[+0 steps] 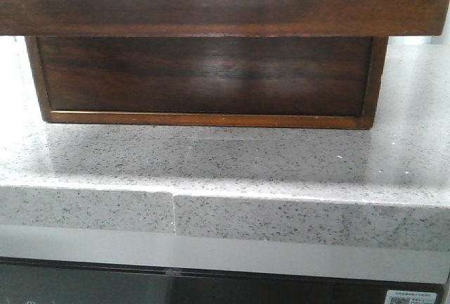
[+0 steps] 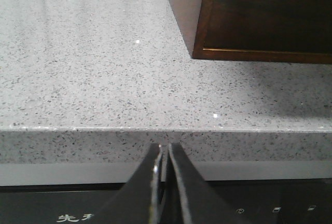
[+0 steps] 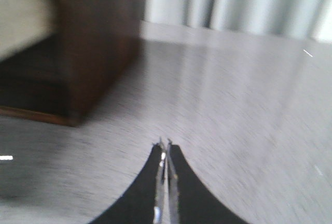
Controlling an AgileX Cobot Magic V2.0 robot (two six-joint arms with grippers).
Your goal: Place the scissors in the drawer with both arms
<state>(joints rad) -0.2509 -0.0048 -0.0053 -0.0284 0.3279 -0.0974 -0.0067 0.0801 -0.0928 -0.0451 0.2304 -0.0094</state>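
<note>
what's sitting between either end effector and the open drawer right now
Nothing visible. The left end effector is shut at the counter's front edge, with bare speckled stone up to the wooden chest. The right end effector, also shut, has bare counter beside the chest. The drawer is open above. The scissors are not in view.

Grey speckled stone counter w/ pale curtain behind.

My front camera faces the wooden chest closely; both wrist cameras look low across the counter, sharing the chest's corners.
</note>
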